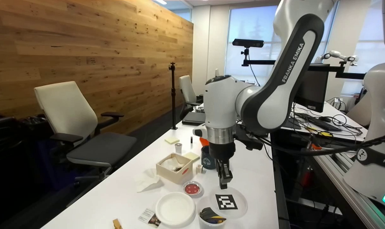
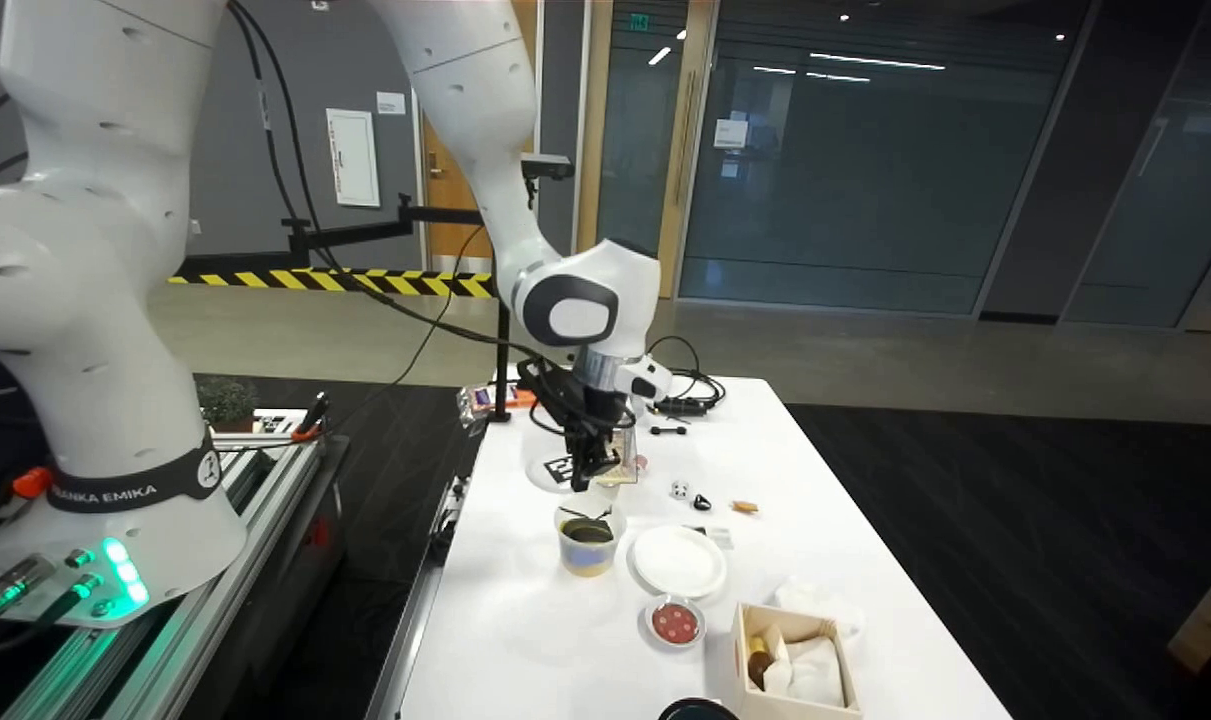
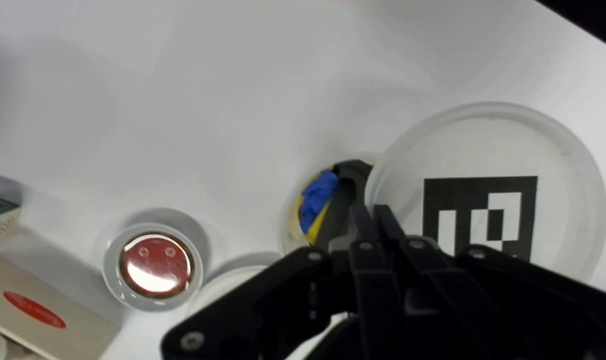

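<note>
Wrist view: the pincer point(image 3: 371, 215) is closed, its fingers side by side with nothing visible between them. Its tips show against the left rim of a translucent round lid point(image 3: 483, 150) bearing a black-and-white square marker point(image 3: 480, 220), just beside black, yellow and blue items point(image 3: 319, 197).

In an exterior view the pincer points down over the worktop point(image 2: 525, 640), partly hiding the lid behind it; a plastic tub point(image 2: 587, 562) stands nearer the camera.

In an exterior view the tips come at the lid's far rim; whether they touch it cannot be told. The tub, holding the items, and a white plate point(image 1: 175, 209) are nearer the camera, to the lid's left.
</note>
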Robot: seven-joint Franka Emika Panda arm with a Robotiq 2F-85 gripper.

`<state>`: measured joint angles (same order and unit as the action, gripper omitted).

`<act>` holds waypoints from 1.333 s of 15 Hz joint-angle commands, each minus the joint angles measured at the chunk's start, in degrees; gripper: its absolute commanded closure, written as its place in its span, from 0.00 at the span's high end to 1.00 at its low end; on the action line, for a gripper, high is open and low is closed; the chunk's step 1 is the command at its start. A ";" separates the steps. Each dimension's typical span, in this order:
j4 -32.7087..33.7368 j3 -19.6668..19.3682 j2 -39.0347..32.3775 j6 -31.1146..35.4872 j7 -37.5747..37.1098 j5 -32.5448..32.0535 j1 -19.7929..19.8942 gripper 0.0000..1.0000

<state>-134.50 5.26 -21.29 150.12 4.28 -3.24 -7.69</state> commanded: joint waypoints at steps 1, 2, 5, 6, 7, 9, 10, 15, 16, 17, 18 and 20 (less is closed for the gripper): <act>10.23 2.54 -1.04 -11.91 0.63 -0.45 -1.64 0.01; 13.01 2.94 -2.12 -14.23 1.14 -0.49 -1.94 0.01; 22.11 2.88 -6.98 -19.72 2.90 -0.83 -1.76 0.01; 24.92 2.79 -8.60 -21.30 3.97 -0.53 -1.30 0.01; 27.82 2.63 -10.38 -22.73 5.05 -0.30 -0.76 0.01; 32.82 1.52 -13.65 -24.42 5.61 -1.37 -0.59 0.01; 35.09 1.00 -15.08 -25.53 5.94 -1.48 -0.33 0.01; 40.69 -1.66 -18.89 -26.93 4.77 -2.87 -0.25 0.01; 41.00 -1.93 -19.25 -26.87 4.76 -3.10 -0.32 0.01; 40.97 -2.15 -19.41 -26.68 4.60 -3.21 -0.33 0.01; 40.98 -2.18 -19.50 -26.47 4.51 -2.93 -0.17 0.01; 40.39 -2.20 -19.40 -25.82 4.32 -2.28 0.26 0.01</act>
<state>-95.38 2.80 -39.99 125.28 9.47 -4.41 -8.05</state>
